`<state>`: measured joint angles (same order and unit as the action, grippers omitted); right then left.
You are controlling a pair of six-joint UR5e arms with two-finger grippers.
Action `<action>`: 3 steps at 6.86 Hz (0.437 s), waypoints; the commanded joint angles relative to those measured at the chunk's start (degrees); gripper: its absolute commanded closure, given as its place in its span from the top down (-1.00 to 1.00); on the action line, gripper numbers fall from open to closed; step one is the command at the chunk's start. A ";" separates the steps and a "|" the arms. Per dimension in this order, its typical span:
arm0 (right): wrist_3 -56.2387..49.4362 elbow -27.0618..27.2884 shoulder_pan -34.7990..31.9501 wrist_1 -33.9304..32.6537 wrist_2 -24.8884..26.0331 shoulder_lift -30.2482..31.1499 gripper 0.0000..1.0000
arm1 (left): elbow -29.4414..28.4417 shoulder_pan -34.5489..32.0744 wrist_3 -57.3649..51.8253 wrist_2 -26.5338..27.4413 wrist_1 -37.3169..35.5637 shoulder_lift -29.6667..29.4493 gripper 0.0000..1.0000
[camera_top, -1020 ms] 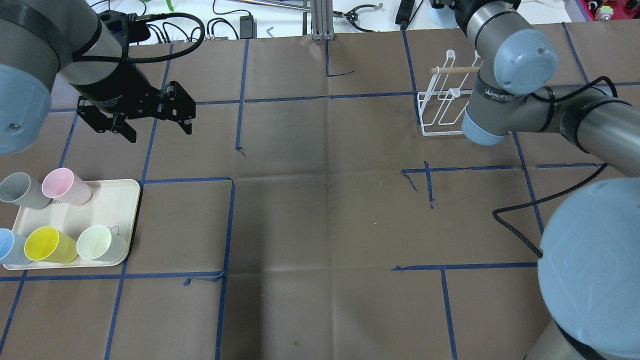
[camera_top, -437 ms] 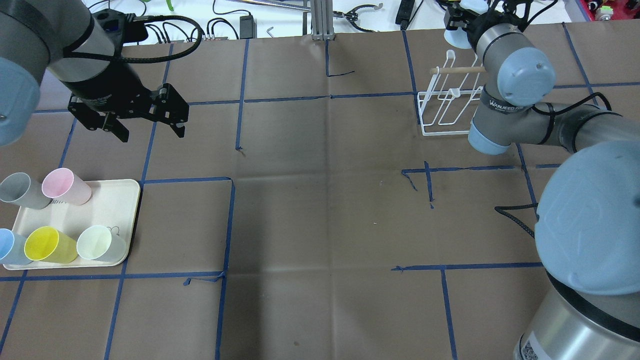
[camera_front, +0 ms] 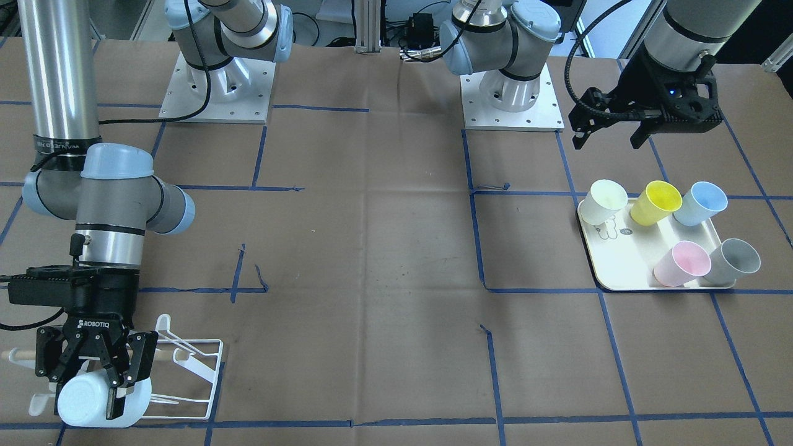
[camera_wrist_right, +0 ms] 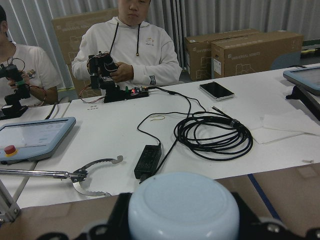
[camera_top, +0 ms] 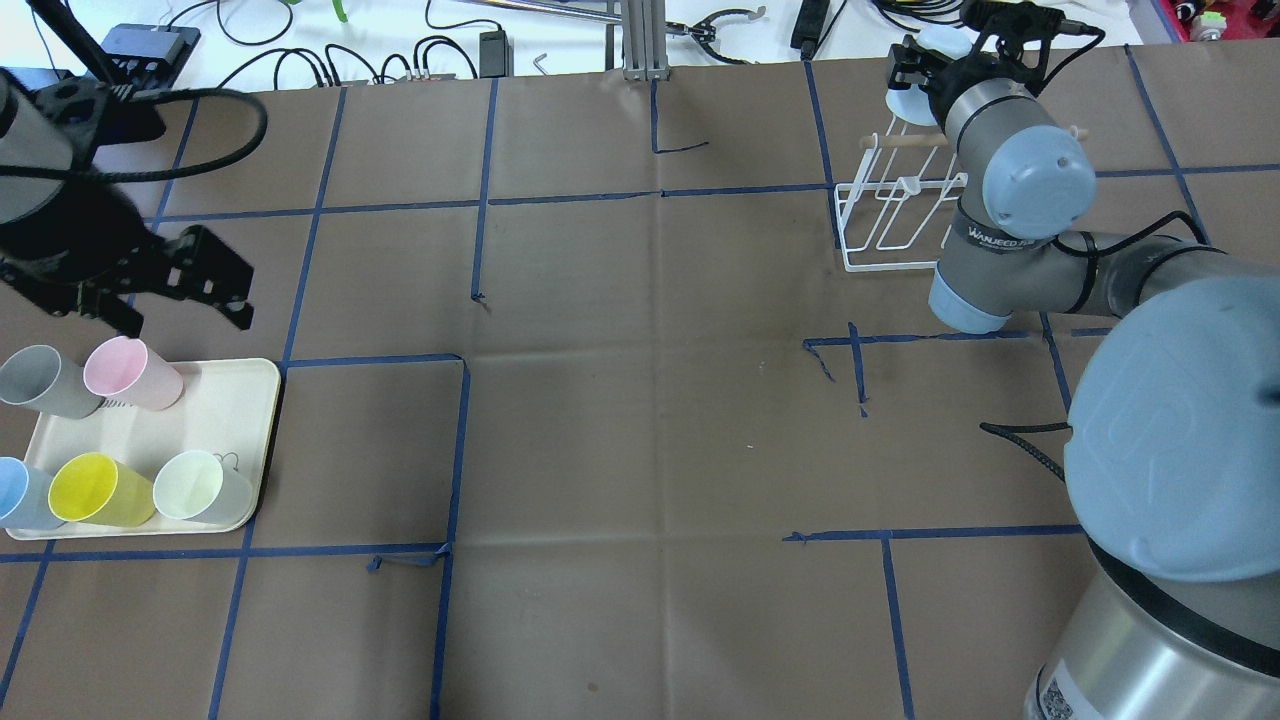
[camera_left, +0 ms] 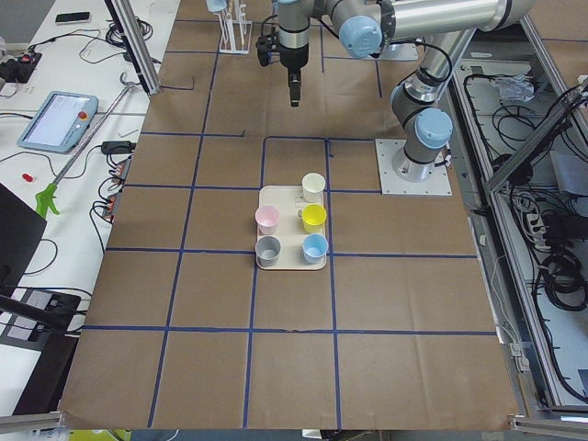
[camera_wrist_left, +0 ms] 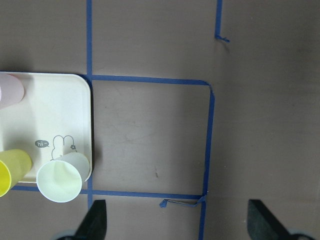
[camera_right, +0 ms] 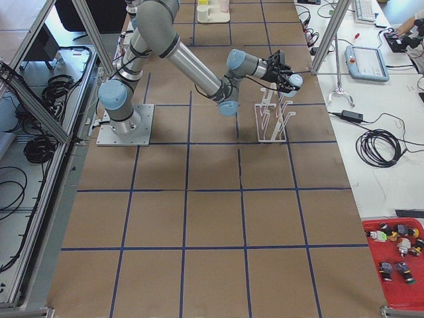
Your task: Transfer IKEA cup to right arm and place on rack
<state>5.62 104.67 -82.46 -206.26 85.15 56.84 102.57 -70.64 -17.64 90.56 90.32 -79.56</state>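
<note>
My right gripper (camera_front: 93, 378) is shut on a pale blue cup (camera_front: 83, 402), held on its side over the far end of the white wire rack (camera_front: 198, 371), beside its wooden dowel. In the overhead view the right gripper (camera_top: 915, 75) and cup (camera_top: 903, 102) sit just beyond the rack (camera_top: 890, 225). The cup's base (camera_wrist_right: 182, 207) fills the bottom of the right wrist view. My left gripper (camera_top: 175, 295) is open and empty, above the table just beyond the tray (camera_top: 235, 400). Its fingertips (camera_wrist_left: 95, 220) show wide apart.
The cream tray (camera_front: 626, 266) holds grey (camera_top: 40, 380), pink (camera_top: 130, 372), blue (camera_top: 15, 492), yellow (camera_top: 100, 490) and pale green (camera_top: 200, 487) cups. Cables, tools and people are beyond the table's far edge (camera_wrist_right: 210, 135). Blue tape lines cross the brown table.
My left gripper has moved left and nearer the tray, still open. My right arm has swung so the gripper with the cup shows beyond the rack.
</note>
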 commanded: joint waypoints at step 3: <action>-0.08 1.06 -1.39 -0.11 0.28 -0.06 -0.16 | 14.06 15.61 -15.66 1.73 -3.92 6.26 0.99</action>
<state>5.70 105.73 -83.48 -206.28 85.42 56.78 114.53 -57.52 -30.95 92.02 87.68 -73.72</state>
